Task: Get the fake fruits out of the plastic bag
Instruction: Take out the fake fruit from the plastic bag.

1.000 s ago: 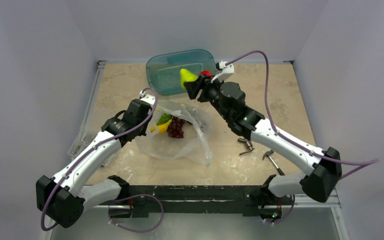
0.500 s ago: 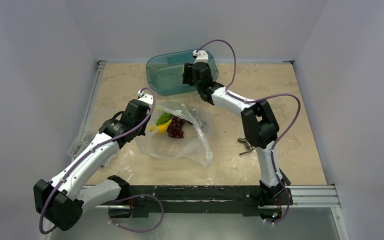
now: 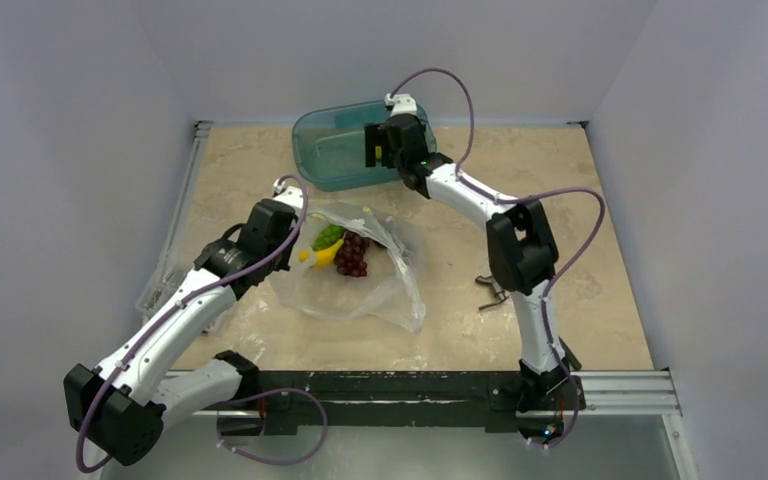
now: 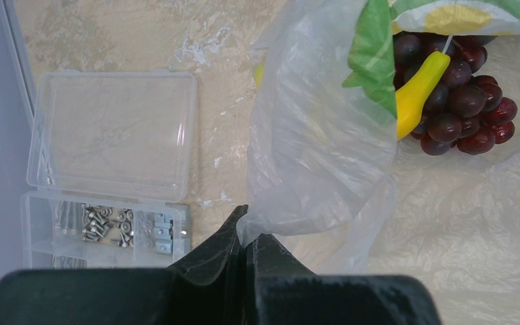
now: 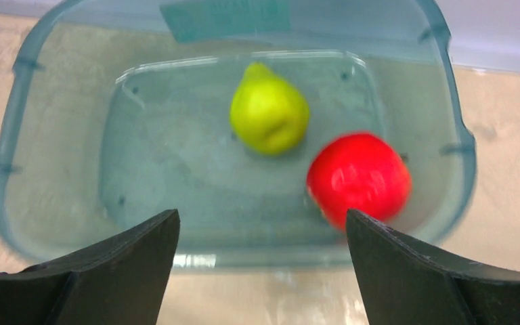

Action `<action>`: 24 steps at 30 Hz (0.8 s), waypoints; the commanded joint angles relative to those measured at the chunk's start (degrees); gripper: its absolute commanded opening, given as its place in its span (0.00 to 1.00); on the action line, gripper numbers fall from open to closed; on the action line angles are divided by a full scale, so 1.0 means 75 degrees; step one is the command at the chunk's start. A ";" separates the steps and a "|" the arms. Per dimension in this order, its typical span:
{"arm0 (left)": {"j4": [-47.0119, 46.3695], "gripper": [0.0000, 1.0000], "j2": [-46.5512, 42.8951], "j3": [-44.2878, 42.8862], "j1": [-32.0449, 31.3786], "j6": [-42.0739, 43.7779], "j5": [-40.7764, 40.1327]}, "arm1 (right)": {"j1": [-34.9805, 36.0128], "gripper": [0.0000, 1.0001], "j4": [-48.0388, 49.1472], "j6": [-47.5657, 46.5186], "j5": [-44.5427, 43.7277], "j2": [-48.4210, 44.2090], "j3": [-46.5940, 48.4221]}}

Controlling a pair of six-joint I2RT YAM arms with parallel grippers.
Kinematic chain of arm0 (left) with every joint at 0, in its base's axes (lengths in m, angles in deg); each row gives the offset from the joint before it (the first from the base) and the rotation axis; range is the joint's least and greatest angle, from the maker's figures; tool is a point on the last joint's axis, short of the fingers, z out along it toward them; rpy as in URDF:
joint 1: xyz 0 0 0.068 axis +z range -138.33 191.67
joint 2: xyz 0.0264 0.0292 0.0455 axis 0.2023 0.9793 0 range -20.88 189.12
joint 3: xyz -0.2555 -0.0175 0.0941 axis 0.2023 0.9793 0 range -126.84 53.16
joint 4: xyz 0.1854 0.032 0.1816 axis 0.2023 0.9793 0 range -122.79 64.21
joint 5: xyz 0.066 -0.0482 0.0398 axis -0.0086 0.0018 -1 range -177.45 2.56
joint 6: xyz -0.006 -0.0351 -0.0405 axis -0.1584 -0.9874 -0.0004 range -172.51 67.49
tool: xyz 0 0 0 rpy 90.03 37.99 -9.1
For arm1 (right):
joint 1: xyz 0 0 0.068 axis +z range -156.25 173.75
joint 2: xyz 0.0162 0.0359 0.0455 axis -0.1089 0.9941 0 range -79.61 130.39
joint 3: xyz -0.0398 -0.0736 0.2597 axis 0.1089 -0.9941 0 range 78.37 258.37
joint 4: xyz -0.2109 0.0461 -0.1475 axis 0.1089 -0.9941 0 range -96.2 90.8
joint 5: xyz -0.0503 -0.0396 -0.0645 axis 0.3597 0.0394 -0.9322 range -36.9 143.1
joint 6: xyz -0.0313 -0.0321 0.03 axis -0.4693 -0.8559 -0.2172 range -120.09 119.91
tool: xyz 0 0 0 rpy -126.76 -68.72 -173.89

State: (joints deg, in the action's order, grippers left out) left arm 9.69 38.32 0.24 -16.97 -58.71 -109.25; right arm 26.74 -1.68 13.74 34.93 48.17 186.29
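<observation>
Tub (image 3: 332, 152) upper centre of the top view, pear (image 5: 269, 116) left of round fruit (image 5: 357, 176) inside. Bag (image 3: 365, 295) mid-frame on surface (image 3: 580, 220), holding banana (image 3: 325, 254) and grapes (image 3: 352, 256). Parts box (image 4: 108, 169) left of bag.

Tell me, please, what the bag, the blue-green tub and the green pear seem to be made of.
The plastic bag: thin clear film, likely polyethylene; it crinkles in whitish folds.
The teal tub: rigid translucent plastic, glossy; its floor shows through the wall.
The green pear: probably hard moulded plastic, smooth with a soft sheen; hollow or solid, I cannot tell.
</observation>
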 commanded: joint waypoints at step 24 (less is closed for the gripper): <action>-0.0225 0.00 -0.0365 -0.0110 -0.0010 0.0122 0.0312 | 0.4050 0.81 0.4685 0.4012 0.0587 -0.6860 -0.8643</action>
State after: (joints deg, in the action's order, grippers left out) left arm 9.52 37.25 0.24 -16.97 -58.71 -106.19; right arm 55.05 27.30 35.16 39.17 -9.22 119.32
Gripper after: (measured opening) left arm 0.005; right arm 0.823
